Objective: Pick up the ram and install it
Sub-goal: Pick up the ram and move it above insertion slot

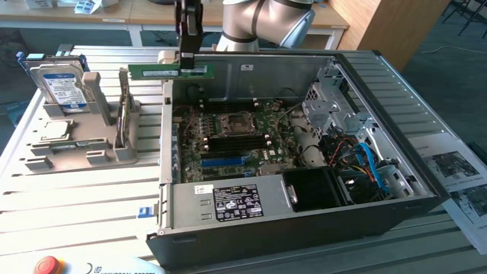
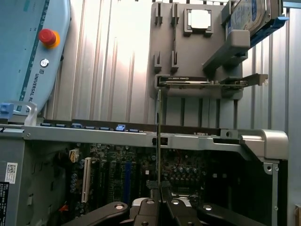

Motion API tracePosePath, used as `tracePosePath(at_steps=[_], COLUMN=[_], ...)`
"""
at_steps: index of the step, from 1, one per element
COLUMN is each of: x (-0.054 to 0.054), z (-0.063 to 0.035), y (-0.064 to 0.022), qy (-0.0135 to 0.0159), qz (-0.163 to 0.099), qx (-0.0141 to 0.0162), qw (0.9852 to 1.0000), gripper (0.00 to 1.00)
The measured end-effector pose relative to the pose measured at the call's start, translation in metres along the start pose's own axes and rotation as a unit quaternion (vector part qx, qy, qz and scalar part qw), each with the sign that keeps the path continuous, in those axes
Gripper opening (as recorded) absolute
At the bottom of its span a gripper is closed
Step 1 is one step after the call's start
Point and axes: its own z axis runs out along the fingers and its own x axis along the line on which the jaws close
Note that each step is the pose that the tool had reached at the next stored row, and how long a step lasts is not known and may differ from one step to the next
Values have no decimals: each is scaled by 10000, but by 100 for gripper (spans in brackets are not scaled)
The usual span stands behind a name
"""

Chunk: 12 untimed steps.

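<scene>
Closest in, the gripper is seen clamped on the ram, held level above the computer case rim; light, stiff and fragile, it is judged best pinched by its edges.

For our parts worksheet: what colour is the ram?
The ram is green; the exterior view shows it best.

Two rams, one hard drive, one processor

"UNIVERSAL R" printed on pale blue teach pendant, beside its red button
</scene>
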Motion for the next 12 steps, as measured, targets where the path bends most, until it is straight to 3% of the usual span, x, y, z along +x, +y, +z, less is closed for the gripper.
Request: tracePosePath(at_steps=[12], x=[11], z=[-24], y=[-270], qy=[0], qz=[-1], qx=[-7], qw=[10000], gripper=[12])
